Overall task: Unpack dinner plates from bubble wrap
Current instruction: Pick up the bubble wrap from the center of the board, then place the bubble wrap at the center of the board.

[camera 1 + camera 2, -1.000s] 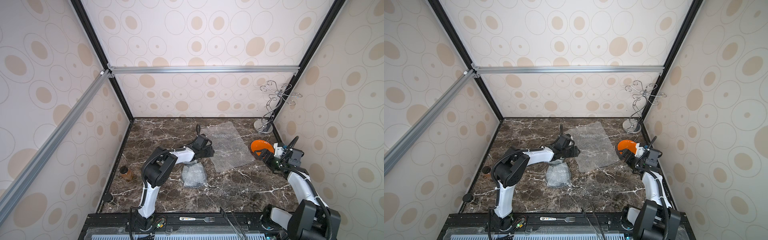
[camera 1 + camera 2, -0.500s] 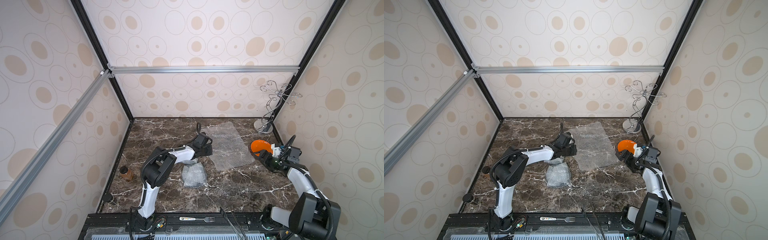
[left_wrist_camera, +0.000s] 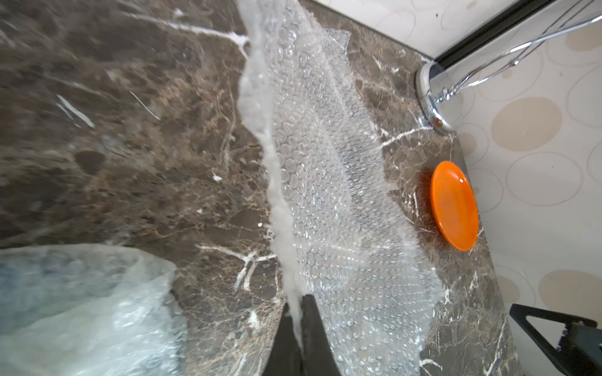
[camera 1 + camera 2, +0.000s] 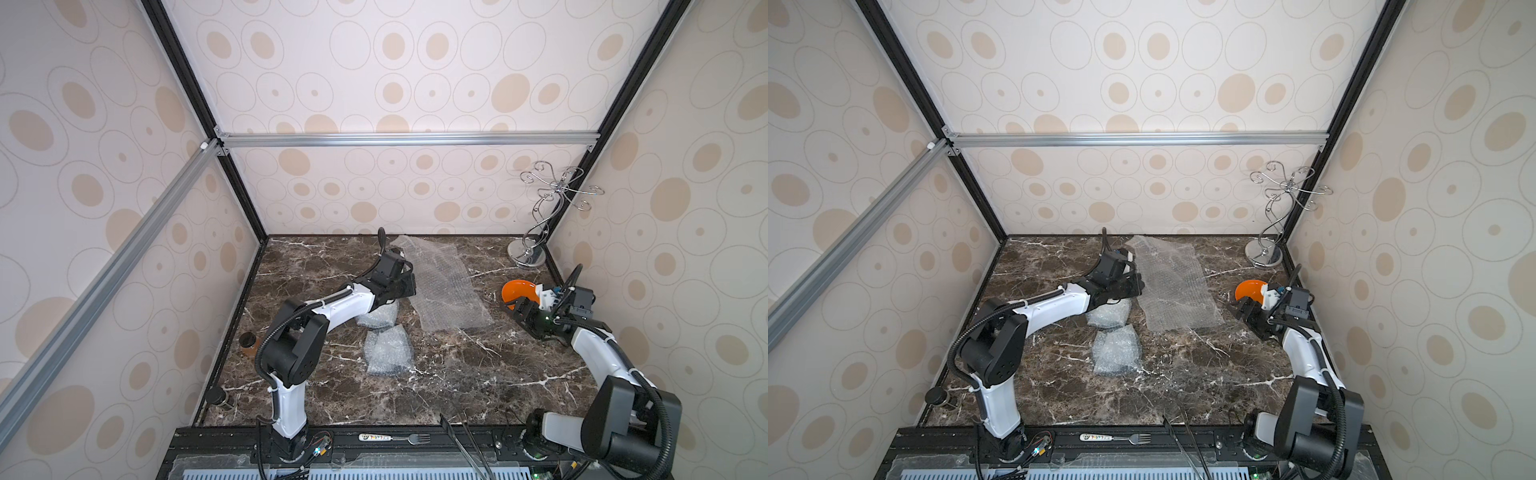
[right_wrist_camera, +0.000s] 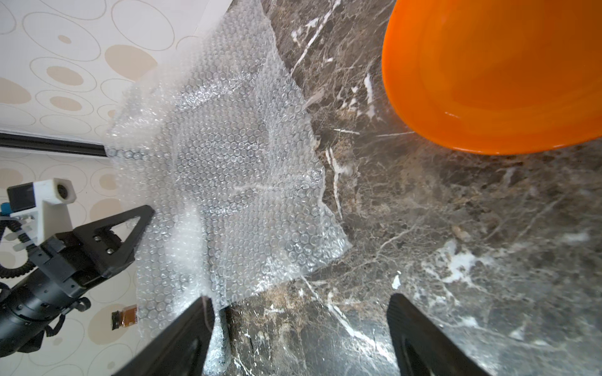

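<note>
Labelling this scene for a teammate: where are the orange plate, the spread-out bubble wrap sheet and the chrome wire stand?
orange plate (image 3: 454,205): left wrist view, middle of its face.
spread-out bubble wrap sheet (image 4: 446,286): a top view, the sheet's middle.
chrome wire stand (image 4: 527,254): a top view, its round base.

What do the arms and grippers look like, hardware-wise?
Left arm and right arm: white link shells, black joints, black corrugated cable conduit outside. Left gripper and right gripper: black, tapered fingers with triangular cut-outs. White camera mount at each wrist.
</note>
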Controlling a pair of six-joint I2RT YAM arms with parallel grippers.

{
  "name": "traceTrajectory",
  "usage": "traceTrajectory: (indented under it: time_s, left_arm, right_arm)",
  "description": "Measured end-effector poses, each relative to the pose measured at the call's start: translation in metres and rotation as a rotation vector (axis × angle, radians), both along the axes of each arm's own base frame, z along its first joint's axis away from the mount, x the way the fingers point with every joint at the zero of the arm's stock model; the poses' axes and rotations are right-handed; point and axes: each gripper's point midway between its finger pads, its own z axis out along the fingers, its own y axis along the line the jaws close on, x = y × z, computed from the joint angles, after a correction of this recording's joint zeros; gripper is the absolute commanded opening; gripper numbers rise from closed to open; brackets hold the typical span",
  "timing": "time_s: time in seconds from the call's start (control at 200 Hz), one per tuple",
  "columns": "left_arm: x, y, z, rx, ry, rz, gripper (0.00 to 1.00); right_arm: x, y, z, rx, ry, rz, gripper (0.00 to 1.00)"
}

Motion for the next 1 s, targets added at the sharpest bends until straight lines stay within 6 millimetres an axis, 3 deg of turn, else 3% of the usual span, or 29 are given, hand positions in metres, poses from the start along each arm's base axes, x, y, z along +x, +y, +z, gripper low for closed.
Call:
traceTrajectory:
  time_s: [0.145, 0.49, 0.77, 1.0]
  left_arm:
    - [0.008, 0.032, 0.015, -0.002, -0.014, 0.043, 0.00]
    - [0.015, 0.133, 0.030, 0.057, 0.001, 0.158, 0.00]
    - [0.013, 0.224, 0.012, 0.175, 0.106, 0.239, 0.00]
    - [0.021, 0.278, 0.013, 0.302, 0.164, 0.291, 0.00]
  right_arm:
    - [0.002, 0.003, -0.002, 0.002, 0.011, 0.009, 0.85]
    - [0.004, 0.004, -0.010, 0.017, 0.044, 0.007, 0.84]
    - [0.006, 0.002, -0.009, 0.010, 0.052, 0.001, 0.84]
    - [0.006, 0.001, -0.017, 0.013, 0.081, -0.006, 0.84]
